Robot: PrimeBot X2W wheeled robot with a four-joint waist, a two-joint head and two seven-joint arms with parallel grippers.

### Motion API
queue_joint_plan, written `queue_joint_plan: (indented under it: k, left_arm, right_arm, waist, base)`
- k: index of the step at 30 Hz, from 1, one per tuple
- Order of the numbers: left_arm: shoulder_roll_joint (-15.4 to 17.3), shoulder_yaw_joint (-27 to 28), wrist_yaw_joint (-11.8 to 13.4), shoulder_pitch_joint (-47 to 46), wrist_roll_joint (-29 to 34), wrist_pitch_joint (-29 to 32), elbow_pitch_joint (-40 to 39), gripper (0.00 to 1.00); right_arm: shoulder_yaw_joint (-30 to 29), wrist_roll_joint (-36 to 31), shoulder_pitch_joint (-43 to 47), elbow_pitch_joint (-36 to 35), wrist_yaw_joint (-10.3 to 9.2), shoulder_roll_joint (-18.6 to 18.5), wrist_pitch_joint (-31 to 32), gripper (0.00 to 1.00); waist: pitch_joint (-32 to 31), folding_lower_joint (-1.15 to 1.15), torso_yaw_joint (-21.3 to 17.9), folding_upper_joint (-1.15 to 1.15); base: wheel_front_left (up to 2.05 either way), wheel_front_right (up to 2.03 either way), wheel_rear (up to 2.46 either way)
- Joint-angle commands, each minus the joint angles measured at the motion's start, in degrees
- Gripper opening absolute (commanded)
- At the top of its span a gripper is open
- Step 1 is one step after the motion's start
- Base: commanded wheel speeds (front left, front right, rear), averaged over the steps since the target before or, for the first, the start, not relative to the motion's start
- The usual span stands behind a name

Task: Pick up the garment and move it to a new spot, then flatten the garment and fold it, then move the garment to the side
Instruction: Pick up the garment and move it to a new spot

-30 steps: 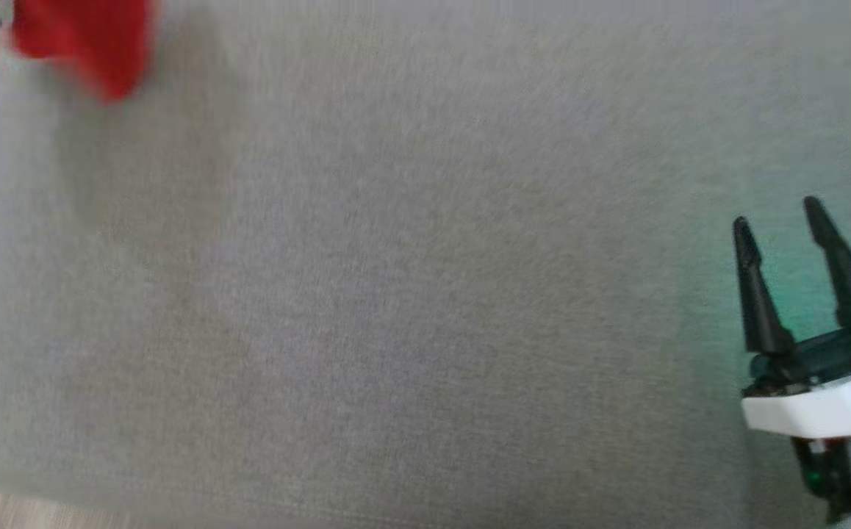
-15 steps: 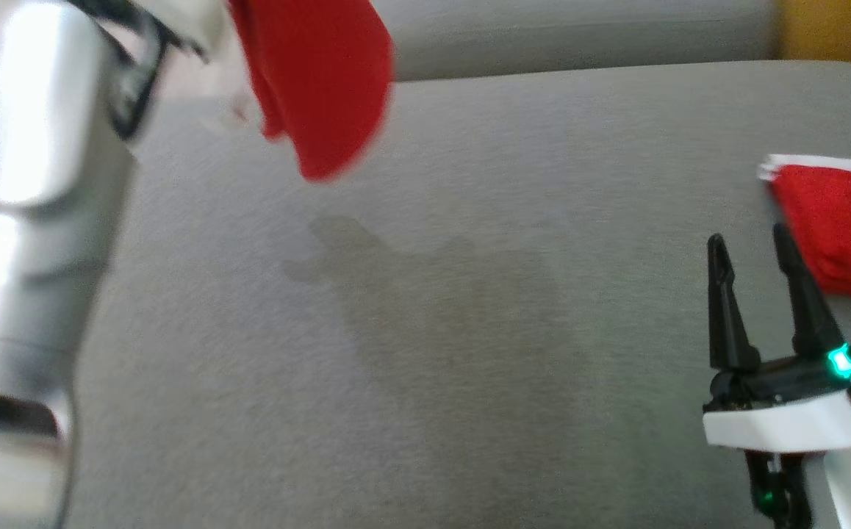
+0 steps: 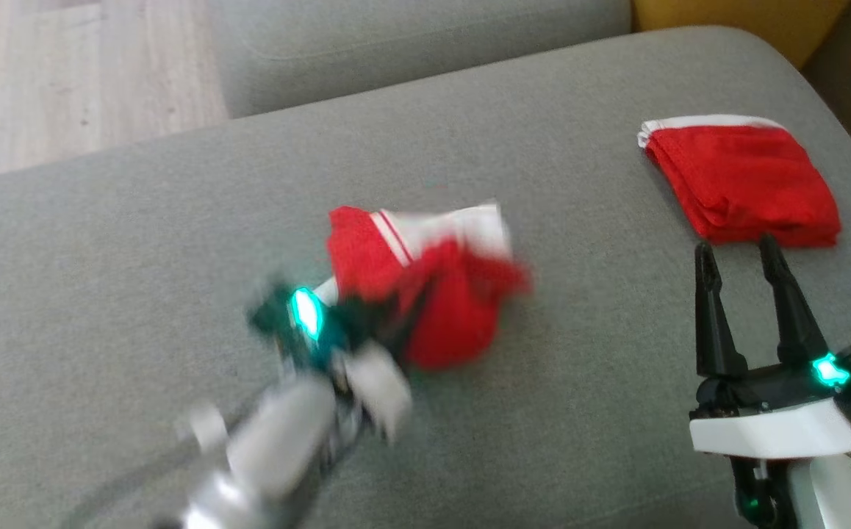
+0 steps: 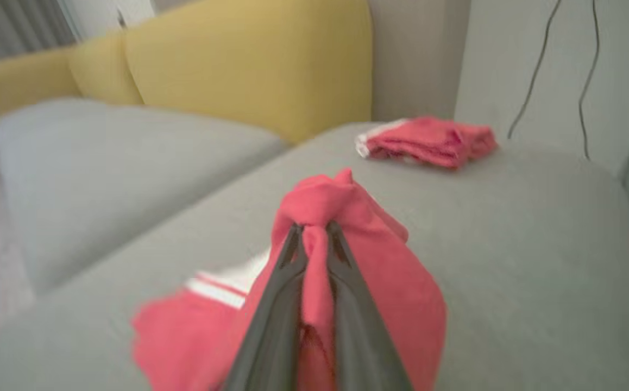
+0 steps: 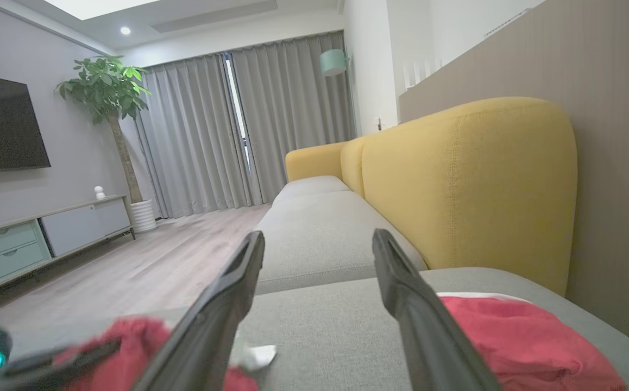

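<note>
The garment [image 3: 433, 294] is red with a white band, bunched up at the middle of the grey sofa seat [image 3: 139, 242]. My left gripper [image 3: 400, 323] reaches in from the lower left, blurred, and is shut on it. In the left wrist view the two fingers [image 4: 276, 304] pinch a fold of the garment [image 4: 390, 282], whose lower part rests on the cushion. My right gripper [image 3: 734, 246] stands open at the lower right with nothing between its fingers. In the right wrist view, my right gripper [image 5: 319, 239] has the garment [image 5: 130, 336] to its left.
A second red garment [image 3: 745, 180], folded flat, lies at the seat's far right, just beyond my right fingertips. It shows too in the left wrist view [image 4: 428, 141] and the right wrist view [image 5: 521, 342]. Yellow back cushions [image 5: 455, 179] stand behind, with wooden floor [image 3: 65, 73] past the seat's left edge.
The head camera has swung, bringing more of the sofa into view. My left gripper has carried the garment down from the upper left to the middle of the seat. My right gripper stays open.
</note>
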Motion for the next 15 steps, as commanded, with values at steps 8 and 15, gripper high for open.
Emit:
queue_joint_plan:
  k: [8, 15]
  left_arm:
    - [-2.32, -3.89, 0.81, 11.77, -6.97, -3.61, 0.25, 1.00]
    - [-1.86, -1.00, 10.02, 14.57, -5.71, -4.19, -8.23, 1.00]
  right_arm:
    - [0.01, 0.16, 1.44, -0.75, -0.05, 0.38, -0.62, 1.00]
    - [0.27, -0.64, 4.38, 1.43, -0.05, 1.11, -0.62, 1.00]
  waist:
    - [-0.19, 0.00, 2.08, 0.00]
    - [-6.09, 0.00, 7.09, 0.00]
  base:
    - [0.00, 0.00, 0.00]
    - [0.00, 0.00, 0.00]
